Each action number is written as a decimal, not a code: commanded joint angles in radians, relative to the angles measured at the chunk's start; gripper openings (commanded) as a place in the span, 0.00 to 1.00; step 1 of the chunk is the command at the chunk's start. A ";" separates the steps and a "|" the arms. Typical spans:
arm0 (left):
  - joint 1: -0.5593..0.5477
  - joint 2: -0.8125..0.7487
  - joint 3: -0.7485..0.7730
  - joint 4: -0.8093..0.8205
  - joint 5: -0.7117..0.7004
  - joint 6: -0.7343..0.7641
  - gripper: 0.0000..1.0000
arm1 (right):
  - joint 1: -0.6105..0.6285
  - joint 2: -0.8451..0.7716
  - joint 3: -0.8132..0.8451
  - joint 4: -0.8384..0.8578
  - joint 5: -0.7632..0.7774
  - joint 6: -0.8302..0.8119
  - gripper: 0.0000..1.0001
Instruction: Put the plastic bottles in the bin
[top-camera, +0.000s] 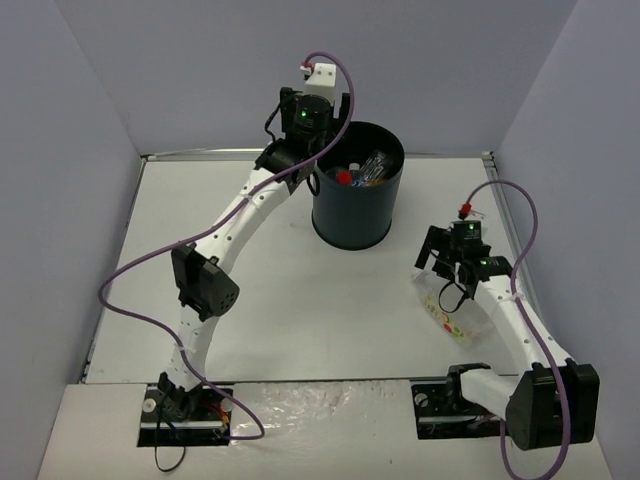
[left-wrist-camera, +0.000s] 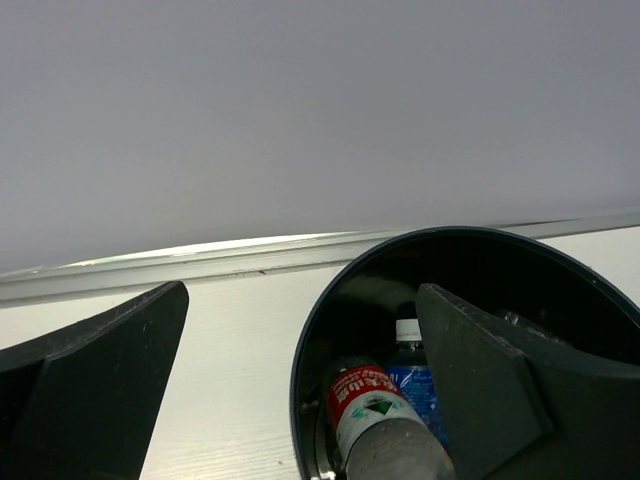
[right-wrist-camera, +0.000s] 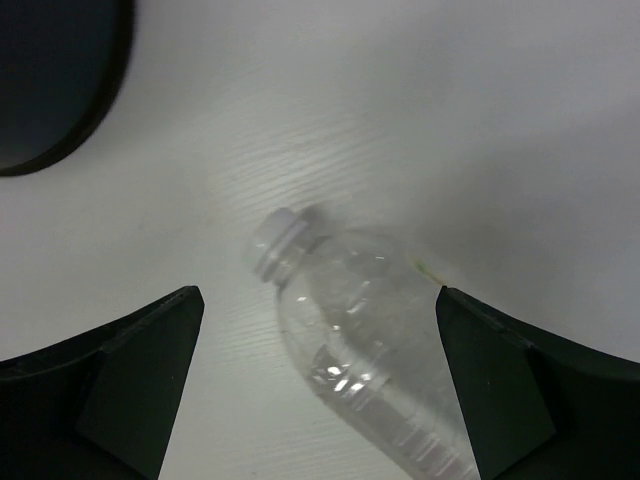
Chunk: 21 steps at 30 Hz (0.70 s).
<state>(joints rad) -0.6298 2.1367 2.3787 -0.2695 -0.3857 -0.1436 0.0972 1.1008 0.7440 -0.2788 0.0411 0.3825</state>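
Observation:
The black bin (top-camera: 352, 222) stands at the back middle of the table. My left gripper (top-camera: 324, 108) hangs open over its left rim, with nothing between the fingers. In the left wrist view the gripper (left-wrist-camera: 302, 295) looks down into the bin (left-wrist-camera: 470, 233), where a red-labelled bottle (left-wrist-camera: 365, 400) and a blue-labelled bottle (left-wrist-camera: 410, 378) lie. My right gripper (top-camera: 445, 262) is low over a clear bottle (top-camera: 452, 308) lying on the table at the right. In the right wrist view its open fingers (right-wrist-camera: 320, 292) straddle that bottle (right-wrist-camera: 350, 335) without touching it.
Grey walls close in the table on the left, back and right. The left arm's purple cable (top-camera: 140, 300) loops over the table's left part. The bin's edge (right-wrist-camera: 50, 90) shows at the upper left of the right wrist view.

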 joint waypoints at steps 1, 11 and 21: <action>0.020 -0.285 -0.103 0.073 0.004 0.001 0.97 | 0.179 0.068 0.193 -0.002 0.082 -0.206 1.00; 0.029 -0.930 -1.100 0.280 -0.059 -0.108 0.97 | 0.370 0.487 0.483 -0.297 0.327 -0.543 1.00; 0.033 -1.139 -1.332 0.027 -0.225 -0.243 0.97 | 0.378 0.513 0.439 -0.336 0.372 -0.540 1.00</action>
<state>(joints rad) -0.6008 1.0396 1.0404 -0.1739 -0.4881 -0.3115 0.4778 1.6531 1.1858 -0.5571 0.3454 -0.1320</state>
